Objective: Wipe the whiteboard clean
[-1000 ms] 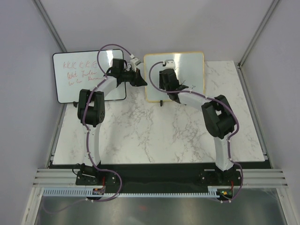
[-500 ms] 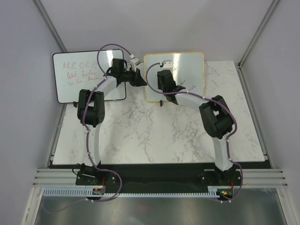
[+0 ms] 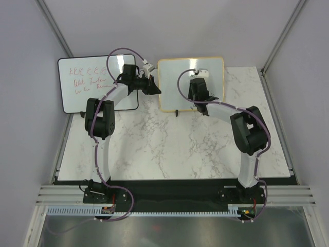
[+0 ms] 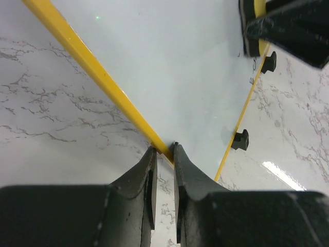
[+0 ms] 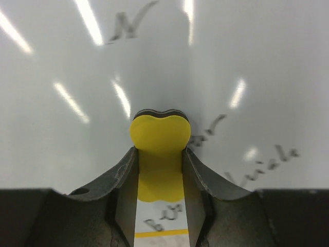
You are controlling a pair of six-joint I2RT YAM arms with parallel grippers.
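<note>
The whiteboard [image 3: 175, 85] with the yellow-orange frame stands upright at the back middle of the table on small black feet [image 4: 240, 139]. My left gripper [image 3: 155, 89] is shut on its left frame edge; the fingertips pinch the yellow rim [image 4: 103, 77] in the left wrist view. My right gripper [image 3: 198, 88] is at the board's face, shut on a yellow eraser [image 5: 159, 136] whose dark pad presses on the white surface. Dark handwriting [image 5: 269, 165] shows to the right of the eraser, above it and below it.
A black-framed whiteboard [image 3: 97, 82] with red writing leans at the back left, just behind my left arm. The marble tabletop [image 3: 169, 146] extends toward the arm bases. Enclosure walls and slanted metal posts close in the back and sides.
My right gripper has swept the eraser rightward across the board, from left of centre to right of centre. The left gripper has kept its hold on the frame.
</note>
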